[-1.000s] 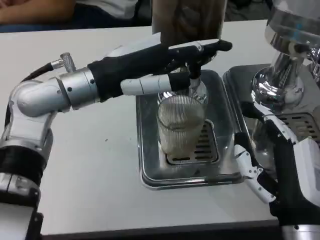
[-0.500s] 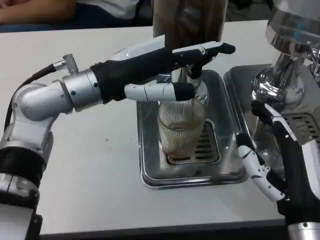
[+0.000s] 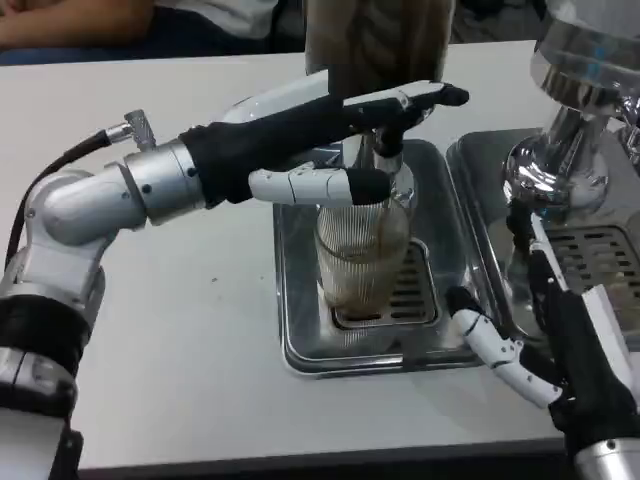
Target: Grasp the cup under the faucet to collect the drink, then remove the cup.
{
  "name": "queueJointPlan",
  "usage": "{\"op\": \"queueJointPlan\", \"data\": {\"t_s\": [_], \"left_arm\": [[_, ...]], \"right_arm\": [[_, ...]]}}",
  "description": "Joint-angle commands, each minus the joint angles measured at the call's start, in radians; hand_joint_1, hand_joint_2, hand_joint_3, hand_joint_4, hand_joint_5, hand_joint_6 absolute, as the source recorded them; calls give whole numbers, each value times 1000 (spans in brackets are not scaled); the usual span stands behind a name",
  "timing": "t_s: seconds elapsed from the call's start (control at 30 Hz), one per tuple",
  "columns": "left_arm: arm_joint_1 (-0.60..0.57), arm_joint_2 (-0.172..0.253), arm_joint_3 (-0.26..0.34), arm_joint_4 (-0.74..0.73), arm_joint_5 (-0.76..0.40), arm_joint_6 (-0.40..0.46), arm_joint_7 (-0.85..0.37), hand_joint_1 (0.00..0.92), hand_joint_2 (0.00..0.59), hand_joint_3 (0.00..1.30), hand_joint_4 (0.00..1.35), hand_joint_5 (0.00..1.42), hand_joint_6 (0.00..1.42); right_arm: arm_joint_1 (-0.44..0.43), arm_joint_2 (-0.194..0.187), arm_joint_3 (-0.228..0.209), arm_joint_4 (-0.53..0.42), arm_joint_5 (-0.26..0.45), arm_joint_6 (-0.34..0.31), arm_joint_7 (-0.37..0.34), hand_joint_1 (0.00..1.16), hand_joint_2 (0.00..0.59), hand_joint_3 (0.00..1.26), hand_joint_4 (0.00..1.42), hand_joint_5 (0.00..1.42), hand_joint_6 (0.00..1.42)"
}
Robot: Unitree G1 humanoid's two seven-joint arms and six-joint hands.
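1. At the near right edge of the white table (image 3: 170,330), the right hand (image 3: 560,350) is seen with its fingers (image 3: 490,345) spread apart and nothing held; one fingertip lies just beside the near right corner of the drip tray (image 3: 300,340).
2. On the grate of that steel drip tray, the cup (image 3: 362,255) is seen standing upright; it is a ribbed clear glass, and a pale brownish drink is held in its lower part.
3. The cup is placed directly under the faucet (image 3: 385,150), apart from the right hand and to its left.
4. Above the cup's rim, the left hand (image 3: 310,140) is stretched across, its fingers extended and laid over the faucet; whether the lever is being pressed cannot be told.
5. Farther right, a second chrome dispenser (image 3: 575,120) is seen on its own tray.
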Motion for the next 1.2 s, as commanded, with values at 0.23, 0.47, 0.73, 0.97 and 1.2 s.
{"op": "queueJointPlan", "data": {"t_s": [0.23,0.47,0.73,0.97,1.2], "left_arm": [[27,24,-35,21,61,-4,-4,0,17,86,0,2,0],[34,31,-38,15,62,-7,2,0,17,86,0,0,0],[42,40,-40,1,56,-9,1,0,17,86,0,0,0],[54,47,-40,-21,49,-5,-1,0,17,86,0,0,0],[60,50,-40,-30,46,-4,0,0,20,86,0,0,0]], "right_arm": [[-18,-8,-18,-34,1,64,69,525,253,0,0,0,0],[-43,1,-11,-7,3,63,92,529,250,0,0,0,0],[-67,15,4,20,8,57,110,537,246,0,0,0,0],[-83,23,12,47,21,52,118,538,247,0,0,0,0],[-90,24,18,58,39,47,140,533,251,0,0,0,0]]}}
